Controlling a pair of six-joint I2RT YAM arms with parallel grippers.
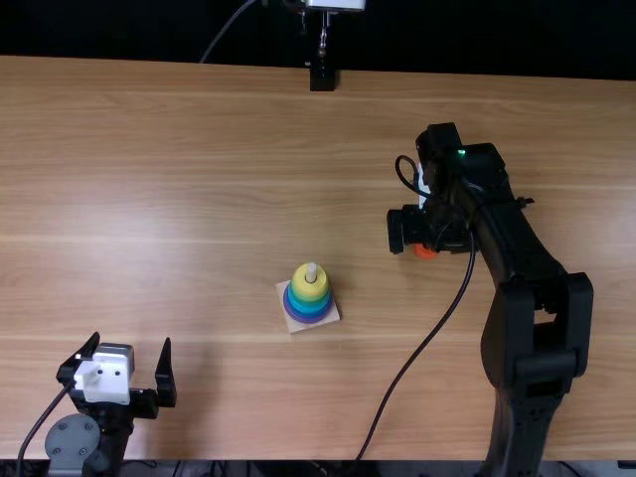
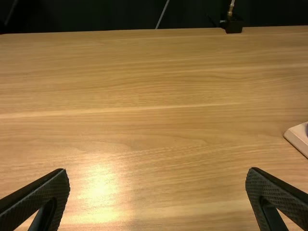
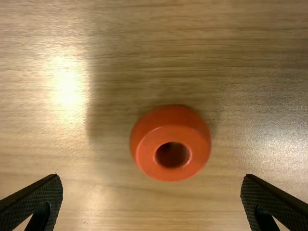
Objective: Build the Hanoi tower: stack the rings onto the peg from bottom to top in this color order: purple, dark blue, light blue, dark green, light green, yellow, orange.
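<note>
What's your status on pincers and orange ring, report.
Left pincer open, holding nothing. Right pincer open over orange ring, not yet stacked. Nothing seen between them.

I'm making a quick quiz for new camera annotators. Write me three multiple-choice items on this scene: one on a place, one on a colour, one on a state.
1. Where is the orange ring?
A) Around the peg
B) On the table
C) Between the fingers of the left gripper

2. What colour is the topmost ring on the peg?
A) Purple
B) Light blue
C) Yellow

3. How do the left gripper's fingers stand?
A) Spread apart
B) Pressed together
C) Closed on a ring

Answers:
1: B. The right wrist view shows it lying on the wood, ahead of the spread fingers of the right gripper.
2: C. In the top view the yellow ring sits above the blue and purple ones.
3: A. The left wrist view shows a wide gap with bare wood between the fingers.
</note>
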